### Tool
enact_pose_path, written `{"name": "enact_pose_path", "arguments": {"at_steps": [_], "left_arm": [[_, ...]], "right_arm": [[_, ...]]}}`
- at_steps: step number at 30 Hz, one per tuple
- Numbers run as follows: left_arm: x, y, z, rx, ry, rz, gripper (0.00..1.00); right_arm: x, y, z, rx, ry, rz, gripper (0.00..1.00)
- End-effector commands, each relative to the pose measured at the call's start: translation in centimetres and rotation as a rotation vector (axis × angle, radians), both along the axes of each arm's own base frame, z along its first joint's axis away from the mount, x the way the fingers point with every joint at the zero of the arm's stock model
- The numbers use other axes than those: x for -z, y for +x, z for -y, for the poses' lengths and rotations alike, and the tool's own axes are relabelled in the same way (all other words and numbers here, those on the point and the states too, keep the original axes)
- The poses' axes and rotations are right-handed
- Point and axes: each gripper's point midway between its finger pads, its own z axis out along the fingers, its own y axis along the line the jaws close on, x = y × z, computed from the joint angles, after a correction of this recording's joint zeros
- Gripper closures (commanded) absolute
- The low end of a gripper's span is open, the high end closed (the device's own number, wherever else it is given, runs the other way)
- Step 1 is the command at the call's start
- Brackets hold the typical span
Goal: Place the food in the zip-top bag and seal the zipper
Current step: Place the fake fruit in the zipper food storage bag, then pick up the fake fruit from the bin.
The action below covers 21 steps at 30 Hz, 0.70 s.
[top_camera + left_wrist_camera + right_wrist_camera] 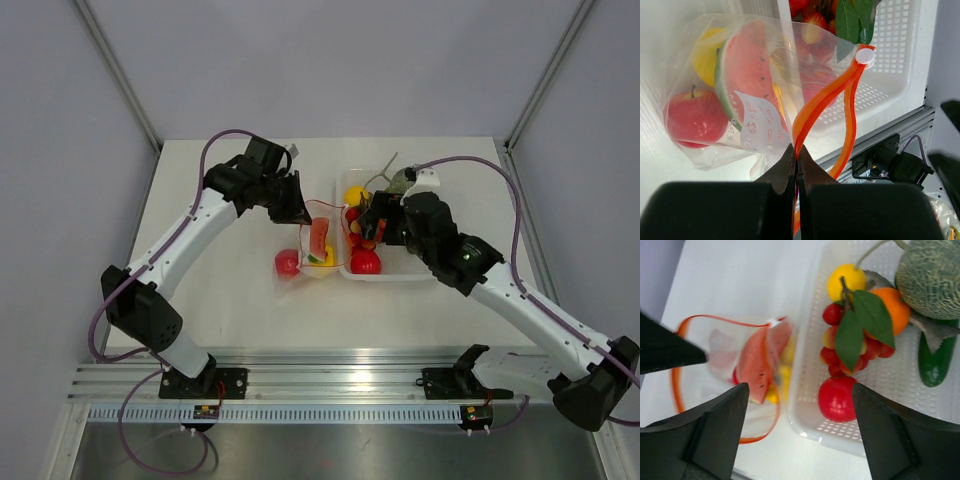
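The zip-top bag [308, 250] lies left of the white tray, its mouth held open. Inside are a watermelon slice [747, 75], a red apple [695, 117] and a lemon [710, 50]. My left gripper [798, 152] is shut on the orange zipper [825, 100], whose white slider [865, 55] sits at the far end. My right gripper [799, 387] is open and empty, hovering over the tray's left side, above a berry cluster with leaves. More food lies there: a red apple, a lemon [845, 282] and an orange [892, 305].
The white perforated tray [400, 272] stands right of the bag and also holds a netted melon [930, 277] and a green cucumber [935, 360]. An aluminium rail [330, 385] runs along the table's near edge. Grey walls close in both sides.
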Motion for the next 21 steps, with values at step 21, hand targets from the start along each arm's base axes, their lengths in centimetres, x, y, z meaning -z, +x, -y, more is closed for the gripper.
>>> {"name": "enact_pose_path", "arguments": {"at_steps": [21], "left_arm": [[-0.6, 0.1, -0.8, -0.020, -0.011, 0.045, 1.00]], "right_arm": [[18.1, 1.6, -0.9, -0.136, 0.010, -0.478, 0.00]]}}
